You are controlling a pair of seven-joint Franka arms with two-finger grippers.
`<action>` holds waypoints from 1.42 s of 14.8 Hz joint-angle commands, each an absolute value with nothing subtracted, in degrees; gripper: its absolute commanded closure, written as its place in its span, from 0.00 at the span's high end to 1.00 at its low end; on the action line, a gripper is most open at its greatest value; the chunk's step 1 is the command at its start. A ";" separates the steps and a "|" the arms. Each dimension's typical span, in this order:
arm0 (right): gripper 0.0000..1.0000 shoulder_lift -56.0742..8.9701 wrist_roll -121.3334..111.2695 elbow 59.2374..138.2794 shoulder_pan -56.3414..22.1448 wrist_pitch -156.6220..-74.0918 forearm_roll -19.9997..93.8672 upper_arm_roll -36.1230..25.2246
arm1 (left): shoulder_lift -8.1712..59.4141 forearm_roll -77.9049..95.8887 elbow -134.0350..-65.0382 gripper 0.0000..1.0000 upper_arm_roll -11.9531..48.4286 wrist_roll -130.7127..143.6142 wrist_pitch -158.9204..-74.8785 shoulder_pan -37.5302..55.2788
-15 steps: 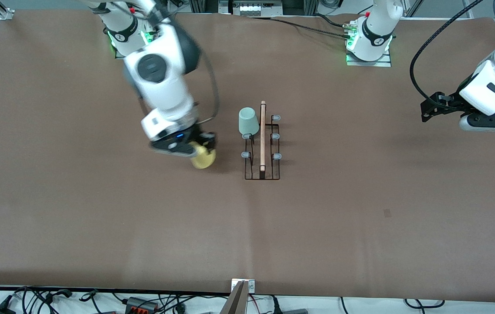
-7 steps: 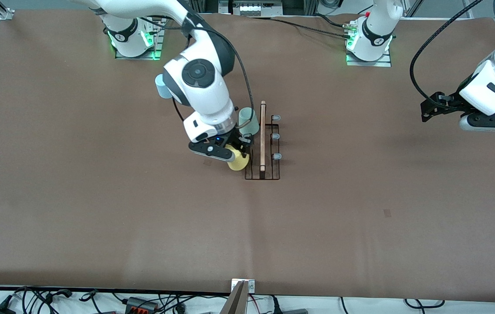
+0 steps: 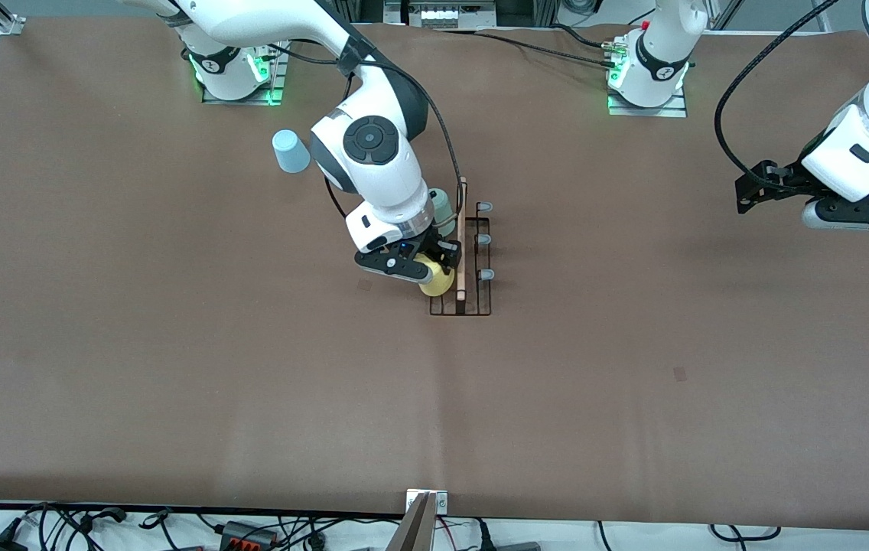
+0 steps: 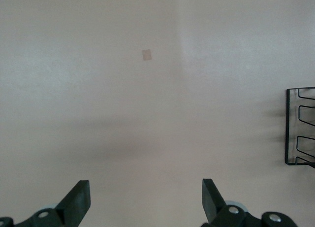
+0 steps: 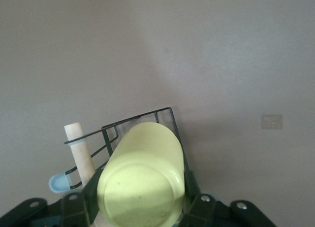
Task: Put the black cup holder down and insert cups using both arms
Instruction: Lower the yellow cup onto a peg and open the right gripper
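Note:
The black cup holder (image 3: pixel 473 295) stands mid-table with its wooden rod handle (image 3: pixel 462 252) along the middle; it also shows in the right wrist view (image 5: pixel 142 119). A pale green cup (image 3: pixel 442 208) sits upside down on a prong at the end nearer the robot bases. My right gripper (image 3: pixel 434 269) is shut on the yellow cup (image 3: pixel 437 283), held bottom up over the holder's row of prongs toward the right arm's end; the cup takes up the lower middle of the right wrist view (image 5: pixel 142 180). The light blue cup (image 3: pixel 291 151) stands upside down on the table. My left gripper (image 4: pixel 146 202) is open and empty, waiting over the left arm's end.
Three pale grey prong caps (image 3: pixel 485 239) stand free on the holder's row toward the left arm's end. A corner of the holder shows in the left wrist view (image 4: pixel 300 126). The arm bases (image 3: pixel 645 73) stand along the table's edge farthest from the front camera.
My right gripper has carried the yellow cup from the open table toward the left arm's end, until it is over the holder. The light blue cup has come into sight. The left arm barely moved.

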State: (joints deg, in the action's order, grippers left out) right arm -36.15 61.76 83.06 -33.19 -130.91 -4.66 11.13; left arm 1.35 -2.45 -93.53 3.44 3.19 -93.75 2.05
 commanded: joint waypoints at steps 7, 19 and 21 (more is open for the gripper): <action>1.00 -22.97 51.01 88.31 -20.69 -118.85 -1.67 10.20 | 2.11 -2.90 -91.85 1.00 3.60 2.29 -92.72 1.93; 1.00 -2.20 7.85 92.55 8.18 -99.24 -1.58 3.97 | 2.11 -2.99 -91.85 1.00 3.52 2.29 -92.64 1.85; 1.00 -2.72 7.03 88.88 7.39 -94.69 -1.67 3.08 | 2.11 -2.99 -91.85 1.00 3.52 2.29 -92.64 1.85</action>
